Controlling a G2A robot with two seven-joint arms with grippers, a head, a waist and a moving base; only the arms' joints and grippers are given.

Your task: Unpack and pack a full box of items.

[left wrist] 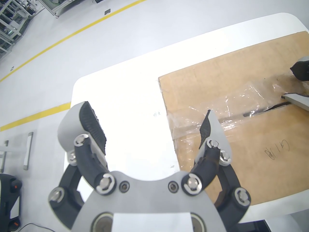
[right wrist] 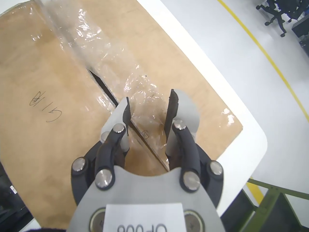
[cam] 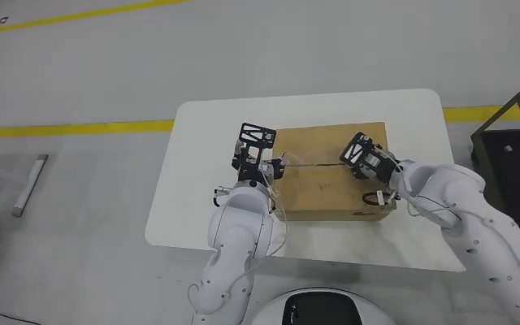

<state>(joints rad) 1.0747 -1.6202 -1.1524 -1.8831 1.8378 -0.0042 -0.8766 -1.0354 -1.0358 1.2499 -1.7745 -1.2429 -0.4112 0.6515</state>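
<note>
Box [cam: 329, 175] sits flat on the white tabletop [cam: 203, 162], flaps down, and you've got a claw at each end of its top seam. Clear tape [right wrist: 79, 32] runs along that seam, wrinkled and lifting in places. Just ahead of the right claw [right wrist: 149, 95] a dark slit [right wrist: 101, 85] shows where the flaps have parted. The right claw is partly open, with a narrow gap between its fingers, sitting low over the seam end with crumpled tape between them. You can't tell from here whether either pad touches the film, so nothing is clearly gripped. A handwritten scribble [right wrist: 45, 107] is on the flap beside that claw, on the robot's side of the seam. The left claw [left wrist: 146, 107] is spread wide and holds nothing. It hovers at the opposite end of the box: one finger is over the box edge right by the tape end [left wrist: 188, 124], the other over bare tabletop [left wrist: 120, 85]. Past the left claw along the seam, the right claw's fingers [left wrist: 300, 69] show at the far end. In the top view, the left claw [cam: 258, 132] and right claw [cam: 357, 149] are well apart, with the seam running between them. Beyond the left claw, off the tabletop, a yellow floor line [cam: 81, 128] runs. Next to the tabletop corner near the right claw stands a green metal frame [right wrist: 265, 206].
</note>
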